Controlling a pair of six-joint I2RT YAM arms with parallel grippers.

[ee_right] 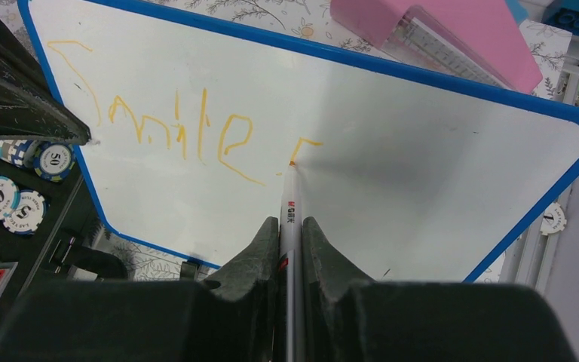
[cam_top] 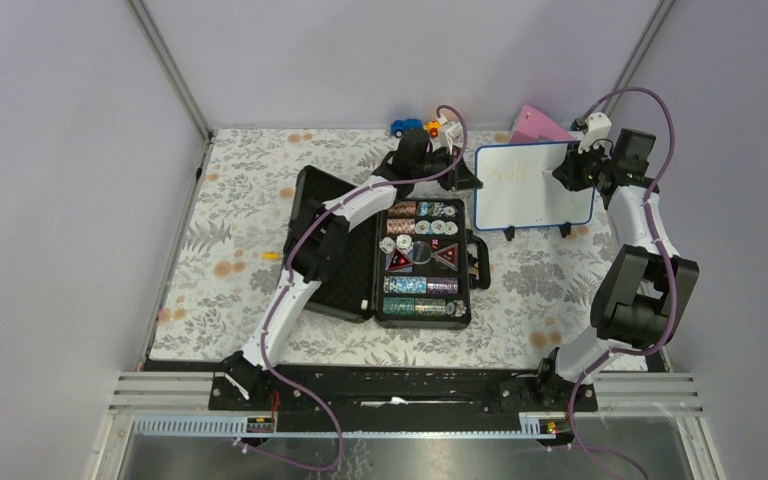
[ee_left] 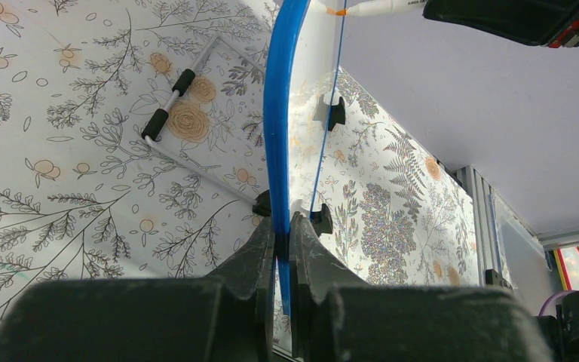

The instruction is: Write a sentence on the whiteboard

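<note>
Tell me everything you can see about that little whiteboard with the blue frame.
The whiteboard is a small white rectangle with a thin blue frame, rounded corners and little black feet. It stands propped at the far right of the flowered table, its face toward the near side. The left tool is shut on its blue edge. The right tool holds a marker whose tip touches the white face, beside pale orange writing that looks like "Smile".
</note>
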